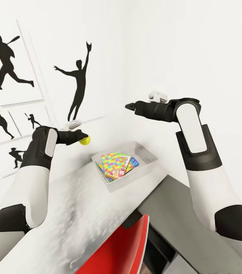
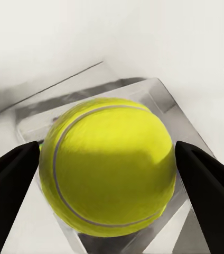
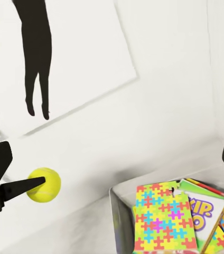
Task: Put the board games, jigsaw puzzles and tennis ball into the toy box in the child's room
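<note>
My left gripper [image 1: 83, 138] is shut on the yellow-green tennis ball [image 1: 85, 141], holding it in the air above the table [image 1: 71, 205], just left of the toy box [image 1: 151, 160]. In the left wrist view the ball [image 2: 109, 166] sits between both black fingers [image 2: 11, 182], with the bin's rim [image 2: 165, 98] behind it. The grey toy box holds a jigsaw puzzle [image 1: 112, 161], the SKIP-BO board game [image 1: 123, 171] and a blue game box [image 1: 134, 163]. My right gripper [image 1: 128, 107] hovers open up and to the right of the box, looking across at the puzzle [image 3: 157, 217] and the ball [image 3: 44, 184].
The toy box stands against the white wall at the table's far end. Black sports-silhouette pictures [image 1: 7, 61] hang on the left wall. A red chair back [image 1: 124, 247] stands at the table's near edge, with a lower dark grey cabinet top [image 1: 182, 217] to the right.
</note>
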`<state>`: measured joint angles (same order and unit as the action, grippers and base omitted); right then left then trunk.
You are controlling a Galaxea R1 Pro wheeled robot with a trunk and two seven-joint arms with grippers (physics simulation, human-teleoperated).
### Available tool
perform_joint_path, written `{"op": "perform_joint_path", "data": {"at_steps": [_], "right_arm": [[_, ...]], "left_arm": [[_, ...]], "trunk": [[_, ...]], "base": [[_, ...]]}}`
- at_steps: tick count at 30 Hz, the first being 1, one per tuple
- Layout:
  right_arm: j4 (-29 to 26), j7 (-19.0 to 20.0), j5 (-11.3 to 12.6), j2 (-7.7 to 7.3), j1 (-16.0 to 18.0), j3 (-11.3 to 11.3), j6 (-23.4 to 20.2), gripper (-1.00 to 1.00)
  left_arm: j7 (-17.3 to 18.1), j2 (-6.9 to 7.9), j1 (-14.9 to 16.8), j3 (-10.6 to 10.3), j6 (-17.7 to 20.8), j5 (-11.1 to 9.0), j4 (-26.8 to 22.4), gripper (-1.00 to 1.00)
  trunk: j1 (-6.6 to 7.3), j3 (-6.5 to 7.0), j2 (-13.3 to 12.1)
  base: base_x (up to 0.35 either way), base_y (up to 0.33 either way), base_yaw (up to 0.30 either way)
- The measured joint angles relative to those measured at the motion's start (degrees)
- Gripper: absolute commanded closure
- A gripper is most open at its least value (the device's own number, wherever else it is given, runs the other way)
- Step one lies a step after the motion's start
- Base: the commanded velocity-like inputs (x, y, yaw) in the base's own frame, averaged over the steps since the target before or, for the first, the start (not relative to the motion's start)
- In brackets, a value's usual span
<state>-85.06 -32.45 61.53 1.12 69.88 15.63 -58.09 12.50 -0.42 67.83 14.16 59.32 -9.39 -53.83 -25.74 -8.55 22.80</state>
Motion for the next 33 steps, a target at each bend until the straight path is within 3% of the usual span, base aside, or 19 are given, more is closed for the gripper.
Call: {"op": "perform_joint_path", "data": {"at_steps": [16,24,33], "right_arm": [[0.01,0.00,0.00,0.15,0.00,0.00,0.01,-1.00],[-0.05,-1.74,0.02,0.74,0.00,0.04,0.00,-1.00],[-0.01,-2.82,0.05,1.47,0.00,0.00,0.00,-1.00]], "left_arm": [[0.03,-0.34,-0.20,-0.49,-0.18,-0.03,0.71,1.00],[-0.02,-3.84,-0.22,-0.57,-0.59,0.05,4.07,1.00],[-0.01,-5.43,-0.22,-2.04,-1.58,0.07,7.00,1.00]], "trunk": [[0.00,0.53,-0.01],[0.00,0.84,-0.01],[0.00,1.36,0.00]], "base": [[0.000,0.001,-0.094],[0.000,0.000,-0.176],[0.000,0.000,-0.222]]}}
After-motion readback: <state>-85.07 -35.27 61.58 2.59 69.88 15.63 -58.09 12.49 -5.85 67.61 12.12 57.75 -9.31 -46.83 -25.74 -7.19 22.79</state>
